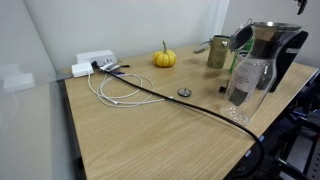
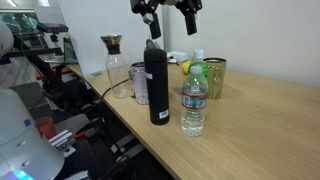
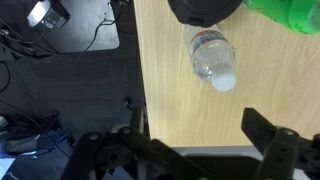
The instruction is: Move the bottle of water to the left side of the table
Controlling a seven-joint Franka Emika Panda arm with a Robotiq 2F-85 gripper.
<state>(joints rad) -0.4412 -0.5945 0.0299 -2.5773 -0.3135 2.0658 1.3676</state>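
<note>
The claw (image 2: 168, 18) hangs wide open, high over the tabletop (image 2: 270, 120). The bottle of water (image 2: 193, 100) stands upright near the edge, beside a black flask (image 2: 157, 85). Centre on the cap, then descend, clearing the flask.

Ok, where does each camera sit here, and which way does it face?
Exterior view: above a table corner, looking across the pumpkin to the jug; a gripper fingertip shows at top right.
Exterior view: low beside the table edge, facing the bottle of water; the gripper hangs at top.
Wrist view: straight down on the bottle of water; open fingers at bottom.
Shared: both exterior views show the jug.
</note>
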